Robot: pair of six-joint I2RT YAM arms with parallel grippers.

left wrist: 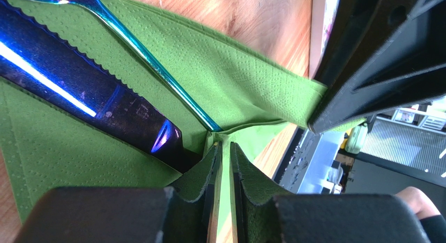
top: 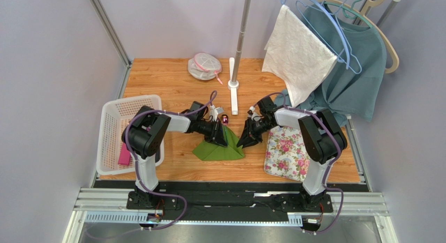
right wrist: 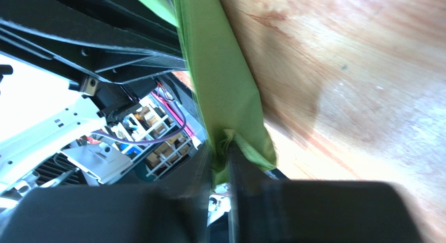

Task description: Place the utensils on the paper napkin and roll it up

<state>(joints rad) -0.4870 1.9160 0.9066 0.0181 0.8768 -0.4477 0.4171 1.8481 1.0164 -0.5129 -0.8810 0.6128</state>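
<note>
We are counting one napkin, two pincers and, among the utensils, two shafts and one glossy reddish head. One basket is sitting at the left edge of the surface and one mat at the near right corner. The napkin is lying between them, around the middle and closer to the near edge.

From above, the napkin is showing as a folded green triangle, its broad side toward the near edge and its tip toward the far edge. The head is poking out just past that tip, so the utensils' long axis is running near to far. The left pincer is working at the tip side and the right pincer at the right corner, but this view is not telling us how the fingers are standing.

The left wrist view is giving what the top view is hiding: a dark knife with a serrated edge and a slim teal stem. Both are lying against the green paper, slanting from that view's upper left down toward the left pincer. Its fingers are pressed together on a raised fold of napkin.

The right wrist view is showing paper and wood: the right pincer is pinching a bunched strip of napkin.
</note>
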